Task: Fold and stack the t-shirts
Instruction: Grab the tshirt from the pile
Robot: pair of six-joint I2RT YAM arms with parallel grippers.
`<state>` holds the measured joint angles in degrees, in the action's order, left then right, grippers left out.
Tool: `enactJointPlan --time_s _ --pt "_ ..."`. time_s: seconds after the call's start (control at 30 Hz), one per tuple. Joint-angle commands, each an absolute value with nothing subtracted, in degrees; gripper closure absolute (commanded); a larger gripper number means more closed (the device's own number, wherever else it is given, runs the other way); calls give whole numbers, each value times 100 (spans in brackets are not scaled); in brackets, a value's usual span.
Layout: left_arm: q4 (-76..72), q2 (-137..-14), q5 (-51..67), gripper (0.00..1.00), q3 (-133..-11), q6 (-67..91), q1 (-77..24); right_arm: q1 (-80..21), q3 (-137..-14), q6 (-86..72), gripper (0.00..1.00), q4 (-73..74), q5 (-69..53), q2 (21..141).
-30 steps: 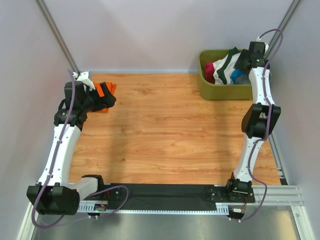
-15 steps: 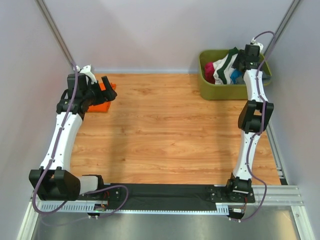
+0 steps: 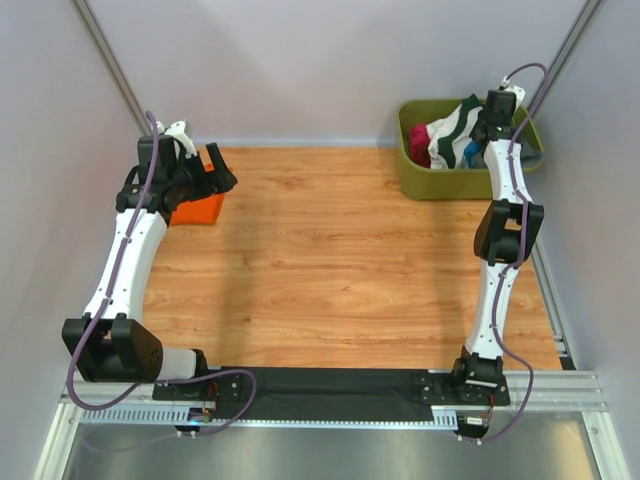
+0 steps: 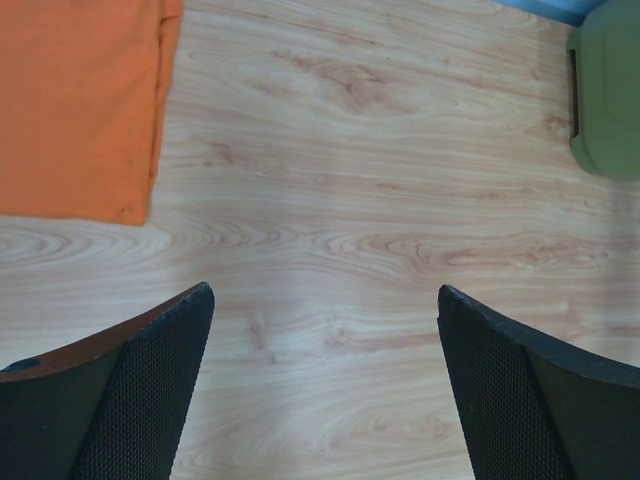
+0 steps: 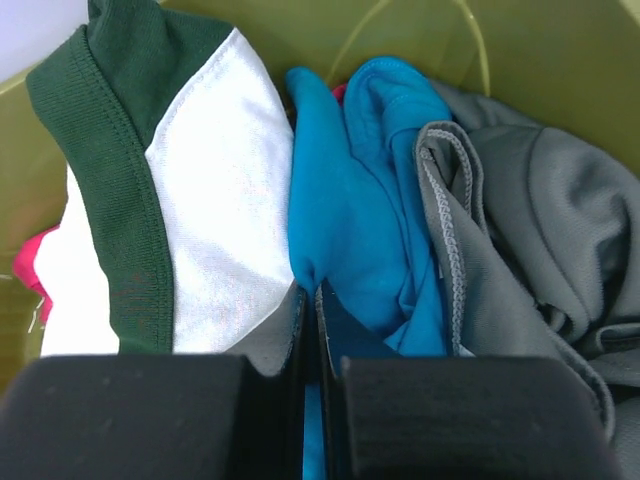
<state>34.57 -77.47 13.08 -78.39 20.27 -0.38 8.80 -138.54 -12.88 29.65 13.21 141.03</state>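
From the top view, the left gripper [image 3: 203, 172] hangs at the upper left of the frame, over the far part of the orange t-shirt [image 3: 200, 208], which lies folded on the wooden table [image 3: 340, 250] at its far left corner. At the upper right, the right gripper [image 3: 480, 138] reaches down into the olive-green tub [image 3: 450, 182], which is full of mixed clothes.

In the left wrist view, the left gripper [image 4: 325, 292] has its jaws spread wide with only bare table between them. The orange t-shirt [image 4: 75, 100] fills the upper left corner, flat and well apart from the fingers [image 4: 150, 400]. A corner of the tub [image 4: 610, 90] shows at the upper right.

In the right wrist view, the right gripper [image 5: 310, 350] has its jaws pressed almost together on a fold of the teal-blue t-shirt [image 5: 360, 200], a sliver of blue showing between them. That shirt lies in the tub between a white and green garment [image 5: 220, 200] on the left and a grey garment [image 5: 540, 230] on the right.
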Motion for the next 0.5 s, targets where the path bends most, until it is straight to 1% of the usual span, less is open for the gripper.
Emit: enactJointPlan --time_s 0.0,0.13,0.37,0.47 --pt "3305 -7708 1538 0 -7998 1995 -35 853 -13966 -1099 100 2531 1555 13554" --pt "3208 -7691 1608 1 -7998 1978 -35 730 -13931 -704 100 2391 1775 13105" --pt "3146 -7568 1740 1 -7919 1863 -35 668 -13580 -668 100 2276 1092 12367" --pt "3103 -7471 1732 1 -7840 1811 -35 528 -13404 -563 100 2224 1090 12103"
